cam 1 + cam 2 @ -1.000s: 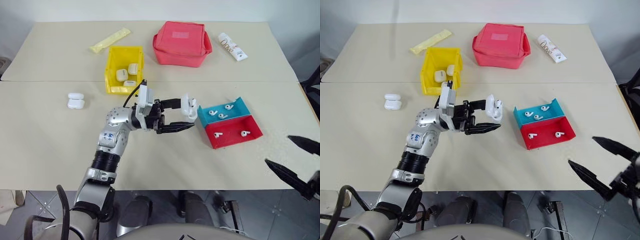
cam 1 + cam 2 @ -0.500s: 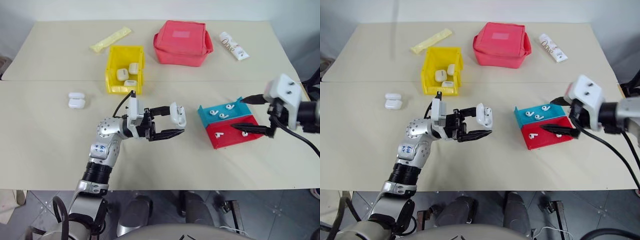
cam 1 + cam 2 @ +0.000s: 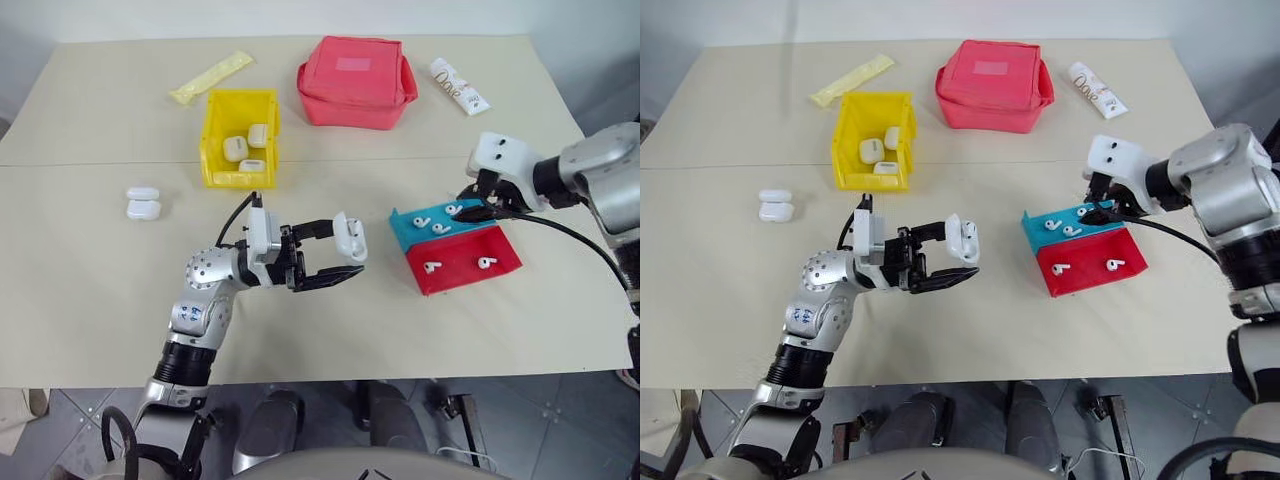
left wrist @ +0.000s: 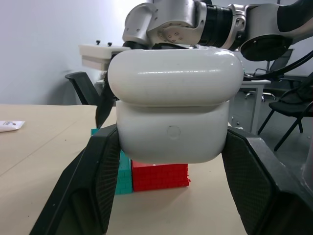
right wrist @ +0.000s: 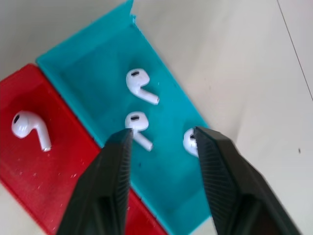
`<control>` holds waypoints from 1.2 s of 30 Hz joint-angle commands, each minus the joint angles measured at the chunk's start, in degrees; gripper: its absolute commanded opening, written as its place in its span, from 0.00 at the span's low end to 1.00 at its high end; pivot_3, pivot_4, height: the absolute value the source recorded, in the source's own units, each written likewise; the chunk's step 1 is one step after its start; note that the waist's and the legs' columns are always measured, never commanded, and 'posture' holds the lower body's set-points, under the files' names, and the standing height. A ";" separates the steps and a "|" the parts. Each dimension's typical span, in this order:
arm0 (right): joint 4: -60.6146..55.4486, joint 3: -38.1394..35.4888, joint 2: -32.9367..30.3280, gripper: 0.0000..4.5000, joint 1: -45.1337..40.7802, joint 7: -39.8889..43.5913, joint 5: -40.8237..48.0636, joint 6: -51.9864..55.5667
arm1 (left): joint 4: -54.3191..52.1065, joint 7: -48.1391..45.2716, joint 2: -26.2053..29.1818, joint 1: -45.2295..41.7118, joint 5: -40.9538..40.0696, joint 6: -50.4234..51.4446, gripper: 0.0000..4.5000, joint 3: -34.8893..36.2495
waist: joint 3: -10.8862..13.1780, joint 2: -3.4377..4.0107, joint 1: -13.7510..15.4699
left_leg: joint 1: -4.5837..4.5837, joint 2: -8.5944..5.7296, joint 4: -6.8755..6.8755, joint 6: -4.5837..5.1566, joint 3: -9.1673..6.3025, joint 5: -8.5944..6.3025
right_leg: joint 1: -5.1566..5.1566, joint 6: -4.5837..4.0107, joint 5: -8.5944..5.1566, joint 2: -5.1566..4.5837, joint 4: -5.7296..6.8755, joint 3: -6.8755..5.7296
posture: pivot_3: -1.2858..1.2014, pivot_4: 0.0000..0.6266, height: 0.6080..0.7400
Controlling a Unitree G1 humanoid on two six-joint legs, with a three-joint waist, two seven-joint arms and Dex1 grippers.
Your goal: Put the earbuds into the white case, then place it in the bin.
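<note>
Beige laminate forms the table (image 3: pixel 80 300) that carries every item. Red fabric pouch (image 3: pixel 355 82) sits at the far side, with a white tube (image 3: pixel 460 86) to its right and a pale yellow sachet (image 3: pixel 212 78) to its left. Yellow plastic, the bin (image 3: pixel 238 150) stands nearer than the pouch and holds three white cases. One further spare case (image 3: pixel 143 203) lies on the table left of the bin, lid open.

The teal-and-red tray (image 3: pixel 455 252) sits on the right half of the table. Three of the earbuds (image 5: pixel 141 85) lie in the teal compartment; two lie in the red compartment.

The left gripper (image 3: pixel 345 253) is clamped on the white case (image 3: pixel 350 236), held above the table between the bin and the tray. In the left wrist view the case (image 4: pixel 175 113) has its lid raised, with one finger pressed on each side.

The right gripper (image 5: pixel 161 142) hangs over the teal compartment, fingers apart, with one earbud at each fingertip; whether they touch cannot be determined.
</note>
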 commanded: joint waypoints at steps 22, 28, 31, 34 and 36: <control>10.91 2.77 12.38 0.48 -8.60 3.54 -11.74 0.61 | -0.55 -1.89 4.28 -0.15 -1.48 -1.35 0.61 2.90 | -0.02 0.02 -1.20 | -0.15 -0.03 0.04 0.06 -0.04 0.06 | -0.06 0.03 0.11 0.00 0.01 -0.04 | 0.52 0.24 1.00; 11.84 3.19 13.89 0.48 -8.12 4.15 -12.54 -0.26 | -1.73 -1.48 4.04 0.55 -1.47 -1.12 0.61 2.43 | -0.03 0.03 -1.19 | -0.16 -0.04 0.05 0.06 -0.04 0.06 | -0.07 0.03 0.11 0.00 0.02 -0.03 | 0.52 0.24 1.00; 12.56 3.19 14.57 0.48 -8.28 4.13 -12.75 -0.64 | -2.06 -1.37 4.24 0.79 -1.59 -0.98 0.61 2.55 | -0.03 0.03 -1.23 | -0.15 -0.05 0.06 0.06 -0.04 0.06 | -0.07 0.03 0.11 0.00 0.03 -0.03 | 0.52 0.24 1.00; 13.68 3.40 15.08 0.48 -8.54 4.34 -13.36 -1.41 | -2.42 -1.22 4.33 1.11 -1.56 -0.89 0.61 2.59 | -0.04 0.04 -1.25 | -0.15 -0.04 0.06 0.06 -0.04 0.07 | -0.08 0.03 0.11 0.01 0.04 -0.03 | 0.52 0.24 1.00; 14.58 3.61 15.58 0.48 -8.70 4.59 -13.79 -2.06 | -2.60 -0.99 4.32 1.29 -1.46 -0.91 0.61 2.63 | -0.04 0.04 -1.24 | -0.16 -0.05 0.06 0.07 -0.03 0.07 | -0.08 0.03 0.11 0.00 0.04 -0.03 | 0.52 0.24 1.00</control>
